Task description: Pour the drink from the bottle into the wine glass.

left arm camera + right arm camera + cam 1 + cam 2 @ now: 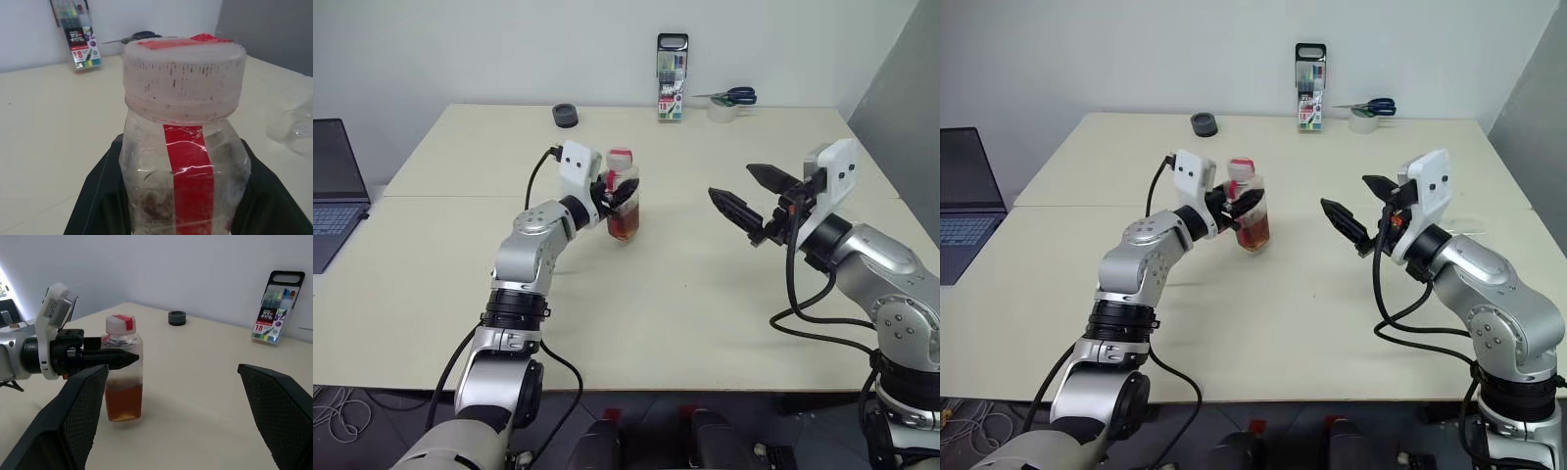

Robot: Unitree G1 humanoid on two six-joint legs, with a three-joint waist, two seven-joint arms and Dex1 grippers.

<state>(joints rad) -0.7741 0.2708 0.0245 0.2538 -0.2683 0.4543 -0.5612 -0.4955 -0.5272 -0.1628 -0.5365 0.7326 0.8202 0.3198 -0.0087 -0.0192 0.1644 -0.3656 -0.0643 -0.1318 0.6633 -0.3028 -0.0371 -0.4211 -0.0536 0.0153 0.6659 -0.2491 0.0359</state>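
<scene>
Clear plastic bottle point(623, 201) with amber drink point(624, 226) stands mid-table, clamped by the left gripper point(617, 196) around its upper body — cap on, so the right gripper point(744, 194), jaws wide and empty, is likely lined up to unscrew it.

Both head eyes look down over the table point(705, 323); left wrist sits close behind the bottle point(183, 147), right wrist faces it from farther off.

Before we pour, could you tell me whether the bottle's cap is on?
On: the cap sits on the upright bottle.
</scene>
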